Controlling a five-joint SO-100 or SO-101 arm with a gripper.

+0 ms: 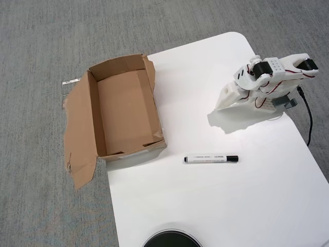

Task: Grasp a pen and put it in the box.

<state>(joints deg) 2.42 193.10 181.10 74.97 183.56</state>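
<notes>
Overhead view: the box (126, 114) is set at the left edge of the table (216, 206), with its wide flap (79, 136) spread flat to the left, beyond the table. The pen (211, 159) is laid crosswise on the table, right of the box's near corner. The arm (264, 82) is folded at the upper right, well apart from the pen

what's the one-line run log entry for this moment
slim white marker with black cap: flat on table, ungrasped | brown cardboard box: empty, upright | white arm: folded, away from both
</notes>
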